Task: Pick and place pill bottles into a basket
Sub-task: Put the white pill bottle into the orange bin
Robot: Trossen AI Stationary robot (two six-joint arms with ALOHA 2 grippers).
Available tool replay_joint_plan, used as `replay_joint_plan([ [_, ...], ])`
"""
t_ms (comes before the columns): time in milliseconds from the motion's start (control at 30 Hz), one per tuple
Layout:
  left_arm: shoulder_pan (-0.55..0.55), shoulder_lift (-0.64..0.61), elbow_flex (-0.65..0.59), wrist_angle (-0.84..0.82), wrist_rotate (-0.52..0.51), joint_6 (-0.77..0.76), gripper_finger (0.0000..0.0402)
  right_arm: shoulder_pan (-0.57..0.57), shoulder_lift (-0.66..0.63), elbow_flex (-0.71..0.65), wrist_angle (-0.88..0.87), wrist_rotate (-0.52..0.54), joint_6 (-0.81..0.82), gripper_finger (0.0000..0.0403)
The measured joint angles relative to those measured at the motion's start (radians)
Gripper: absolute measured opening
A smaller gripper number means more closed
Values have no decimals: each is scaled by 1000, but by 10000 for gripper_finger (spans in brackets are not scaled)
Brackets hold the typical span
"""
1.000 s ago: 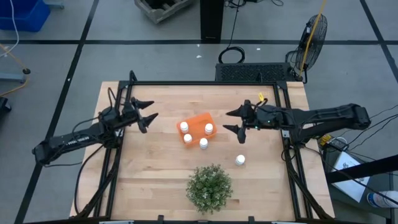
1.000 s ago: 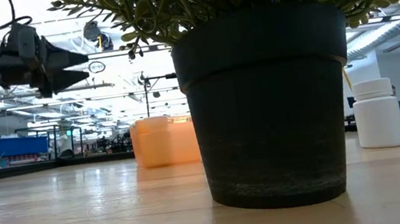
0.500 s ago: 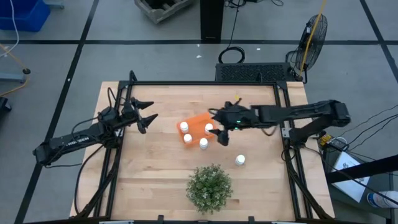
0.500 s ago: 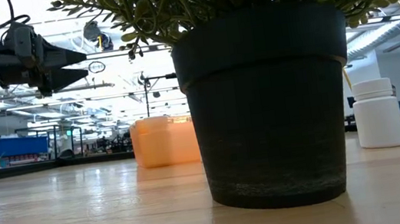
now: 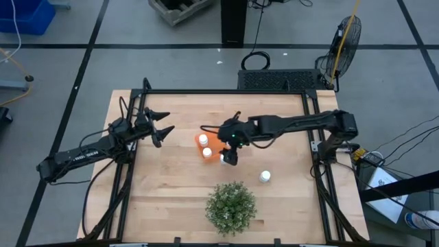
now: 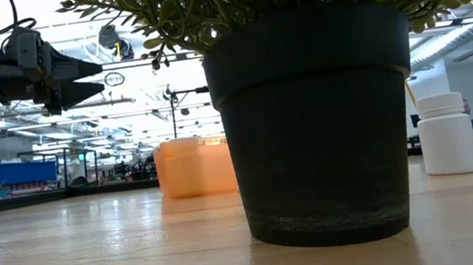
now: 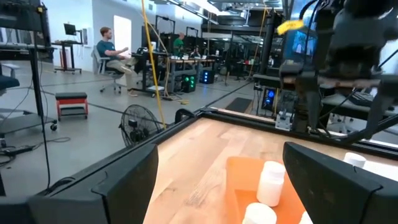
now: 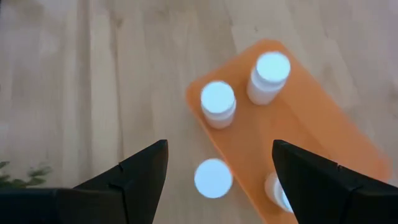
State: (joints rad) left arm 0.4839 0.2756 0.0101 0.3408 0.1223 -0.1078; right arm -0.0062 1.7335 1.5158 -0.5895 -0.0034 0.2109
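The orange basket (image 8: 292, 118) lies mid-table and also shows in the high view (image 5: 212, 142). Two white pill bottles (image 8: 218, 99) (image 8: 268, 74) stand in it, and a third (image 8: 275, 188) shows at its edge by one finger. Another bottle (image 8: 213, 177) stands on the wood just beside the basket. One more bottle (image 5: 265, 176) stands apart toward the table's right and shows in the low view (image 6: 446, 134). My right gripper (image 8: 219, 148) hovers open above the basket and the loose bottle, pointing down. My left gripper (image 5: 164, 130) is open and empty, left of the basket.
A green bushy plant in a dark pot (image 5: 230, 206) stands near the table's front edge and fills the low view (image 6: 318, 122). A black frame (image 5: 226, 92) edges the table. People sit at desks in the room beyond (image 7: 109, 50).
My right gripper has gone toward the table's left edge, from the right of the basket to above it, and stays open. The bottles and basket have not moved.
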Motion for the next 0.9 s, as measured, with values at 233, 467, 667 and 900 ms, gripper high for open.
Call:
replay_joint_plan([
  [233, 0, 0, 0, 0, 0, 0, 349, -14, 54, 0, -24, 0, 13, 279],
  [467, 0, 0, 0, 0, 0, -2, 349, -14, 98, 0, -46, 0, 13, 279],
  [667, 0, 0, 0, 1, 0, -2, 349, -11, 99, -31, -19, -2, 37, 279],
  [900, 0, 0, 0, 0, 0, -2, 349, 5, 99, -118, 55, -53, 90, 279],
])
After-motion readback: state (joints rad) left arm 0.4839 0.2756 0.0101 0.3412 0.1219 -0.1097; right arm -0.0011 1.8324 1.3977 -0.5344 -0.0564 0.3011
